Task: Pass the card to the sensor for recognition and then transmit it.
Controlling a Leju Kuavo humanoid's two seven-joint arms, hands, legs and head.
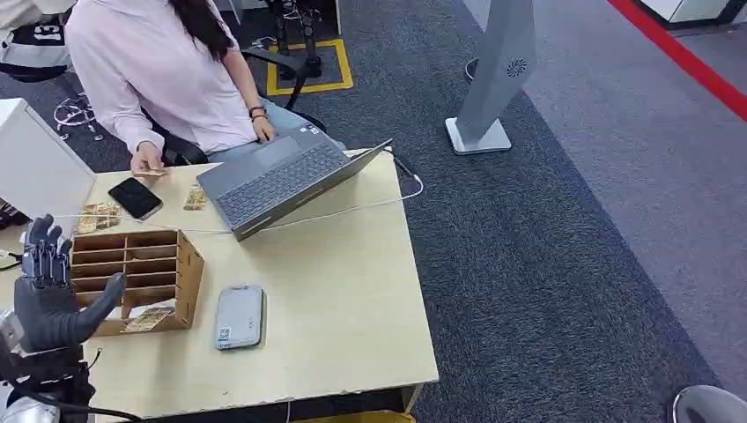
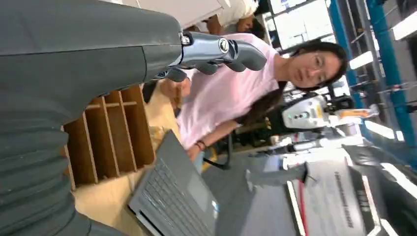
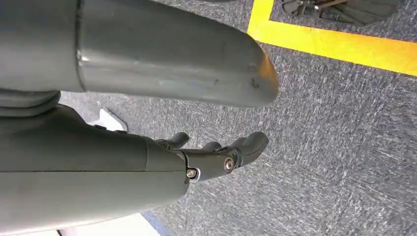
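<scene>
A wooden slotted card rack [image 1: 181,264] stands on the left of the table, with a card [image 1: 146,319] lying in its lowest slot. The white card sensor [image 1: 239,315] lies flat just right of the rack. My left hand [image 1: 48,291] is raised at the rack's left end, fingers apart and thumb out, holding nothing. In the left wrist view that left hand [image 2: 216,51] hovers above the rack [image 2: 113,137]. My right hand [image 3: 216,157] hangs over the carpet with loosely extended fingers and nothing in them.
A person [image 1: 159,70] sits at the far side, pinching a card [image 1: 150,173] near a black phone [image 1: 135,197]. An open laptop [image 1: 282,181] with a white cable [image 1: 352,210] lies behind the sensor. Loose cards [image 1: 97,216] lie behind the rack. A white box [image 1: 35,167] stands far left.
</scene>
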